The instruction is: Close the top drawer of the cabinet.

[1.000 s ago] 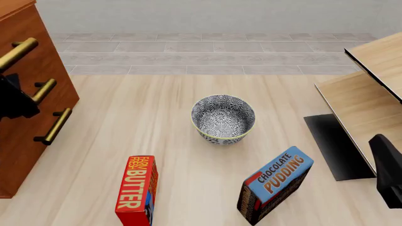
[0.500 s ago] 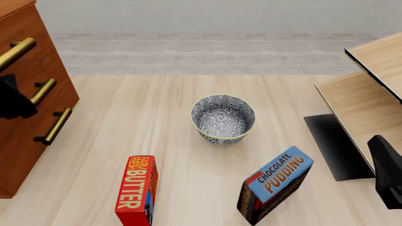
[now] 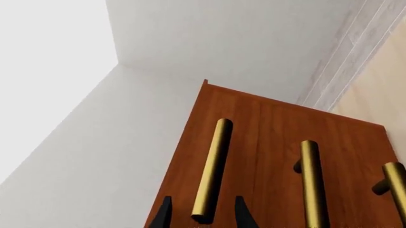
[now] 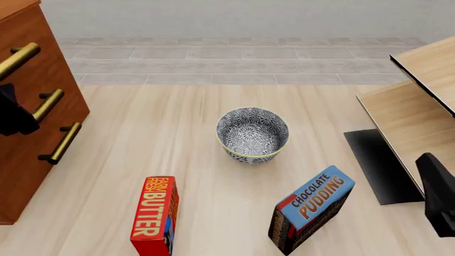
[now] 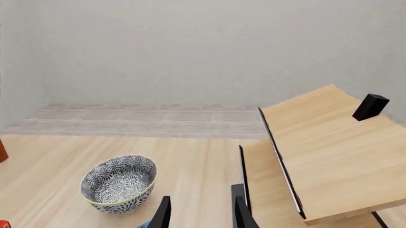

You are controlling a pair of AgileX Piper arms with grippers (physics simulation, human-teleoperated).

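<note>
Pale wood desk (image 4: 178, 138) carries the cabinet (image 4: 29, 133) at its left edge, with the top drawer (image 3: 266, 142) uppermost in it. Left gripper (image 3: 199, 216) stands parted around the near end of that drawer's brass handle (image 3: 212, 166), not clamped. Right gripper (image 5: 199, 213) hangs parted and empty by the light-wood furniture at the far right.

a large reddish-brown wooden cabinet (image 4: 32, 106) stands at the far left of the pale wood bench (image 4: 163, 149), three brass bar handles showing on its front. the dark left pincer (image 4: 14, 114) hangs against that front, between the top handle (image 4: 18, 60) and the middle one. a patterned black-and-white bowl (image 4: 252, 134) sits mid-bench. nearer lie a red butter box (image 4: 155, 215) and a blue chocolate pudding box (image 4: 311, 209), well apart. pale light-wood furniture with black edges (image 4: 412, 106) fills the right.
</note>
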